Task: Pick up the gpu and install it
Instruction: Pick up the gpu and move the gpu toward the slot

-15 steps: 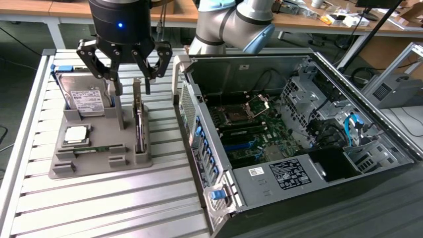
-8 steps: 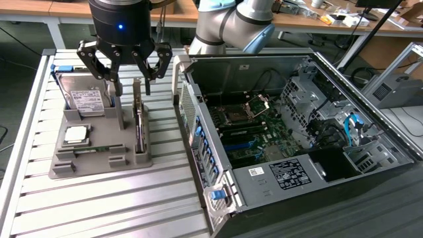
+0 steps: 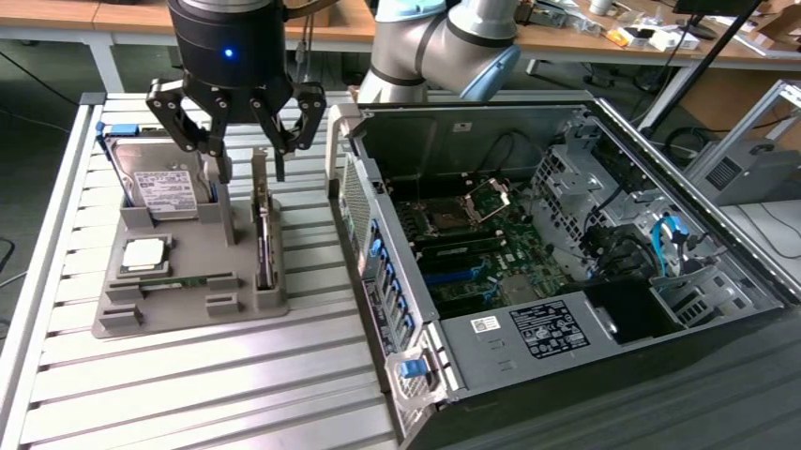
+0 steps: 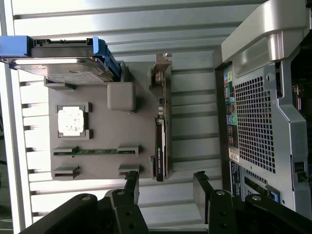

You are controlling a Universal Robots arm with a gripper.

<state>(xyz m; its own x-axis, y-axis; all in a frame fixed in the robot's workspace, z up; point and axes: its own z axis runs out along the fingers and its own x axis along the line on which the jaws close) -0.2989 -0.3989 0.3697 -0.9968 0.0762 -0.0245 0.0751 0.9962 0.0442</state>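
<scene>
Two fingers of the black gripper point(image 3: 250, 171) hang spread apart, holding nothing, well above the grey moulded plastic tray point(image 3: 188, 314) on the ribbed aluminium table point(image 3: 188, 394). The gpu point(image 3: 264, 239), a thin flat black card, stands on its edge in a slot along the tray's side nearest the computer case point(image 3: 501, 150), with its dull silver bracket end rising toward the fingertips. Whether they touch it cannot be told. Beside it on the tray are a boxy silver hard drive point(image 3: 163, 187) with a white label and blue side rails, a square metal-capped processor point(image 3: 144, 253) and a narrow green memory stick point(image 3: 188, 281). The exterior view looks into the open case, with its green motherboard point(image 3: 476, 244) and bright blue cables point(image 3: 663, 239). The wrist view looks straight down: the gripper point(image 4: 165, 185) shows its two blunt fingertips wide apart, the gpu point(image 4: 161, 146) appears as a slim dark strip along the edge of the tray point(image 4: 102, 131), and the case point(image 4: 273, 112) shows a perforated metal panel with a smooth rounded silver corner. The hard drive point(image 4: 63, 61), processor point(image 4: 72, 121) and memory stick point(image 4: 97, 151) sit in their recesses, on the slatted table point(image 4: 122, 14).
</scene>
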